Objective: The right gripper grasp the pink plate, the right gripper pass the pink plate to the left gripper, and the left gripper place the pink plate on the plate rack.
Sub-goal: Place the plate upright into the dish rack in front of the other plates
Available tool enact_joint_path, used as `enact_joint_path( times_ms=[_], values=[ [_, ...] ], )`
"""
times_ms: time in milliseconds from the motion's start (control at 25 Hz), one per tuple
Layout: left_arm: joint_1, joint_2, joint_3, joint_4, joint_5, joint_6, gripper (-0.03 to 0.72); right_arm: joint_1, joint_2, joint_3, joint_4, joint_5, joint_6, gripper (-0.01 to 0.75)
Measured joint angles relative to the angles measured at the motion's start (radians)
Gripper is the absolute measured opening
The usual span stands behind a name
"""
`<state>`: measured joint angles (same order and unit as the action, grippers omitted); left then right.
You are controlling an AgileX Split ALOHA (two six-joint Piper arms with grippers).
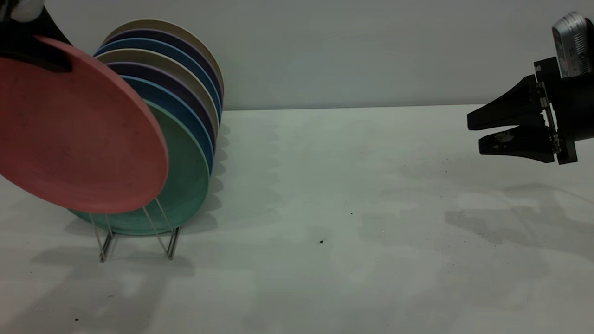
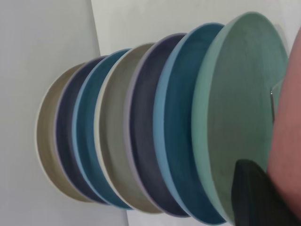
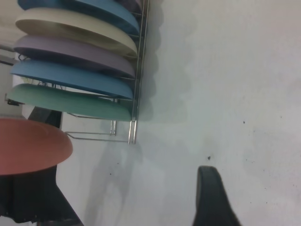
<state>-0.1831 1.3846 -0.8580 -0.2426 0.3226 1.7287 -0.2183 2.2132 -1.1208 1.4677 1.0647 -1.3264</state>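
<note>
At the counter's left end, the left gripper (image 1: 35, 46) pinches the pink plate (image 1: 79, 130) by its upper rim, holding it tilted and off the surface, just before the mint-green plate (image 1: 185, 181) that fronts the filled plate rack (image 1: 169, 243). Over the right edge hangs the right gripper (image 1: 475, 134), fingers slightly parted, holding nothing.

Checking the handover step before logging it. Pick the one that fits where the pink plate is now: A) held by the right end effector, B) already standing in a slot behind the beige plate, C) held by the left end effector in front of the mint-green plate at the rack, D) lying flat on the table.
C: the left end effector grips the pink plate by its upper rim, in front of the mint-green plate, while the right end effector hangs empty and open.
</note>
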Motion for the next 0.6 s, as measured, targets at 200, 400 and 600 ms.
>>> enact_joint_path(
  times_ms=[200,400,600],
  values=[
    [-0.002,-0.024,0.003,-0.001,-0.047,0.0,0.088,0.0,0.0,0.0,0.0,0.0,0.0,0.475],
    [-0.003,-0.061,0.003,-0.001,-0.055,0.0,0.088,0.0,0.0,0.0,0.0,0.0,0.0,0.475],
    [-0.003,-0.041,0.003,-0.005,-0.027,-0.016,0.088,0.0,0.0,0.0,0.0,0.0,0.0,0.475]
  ],
)
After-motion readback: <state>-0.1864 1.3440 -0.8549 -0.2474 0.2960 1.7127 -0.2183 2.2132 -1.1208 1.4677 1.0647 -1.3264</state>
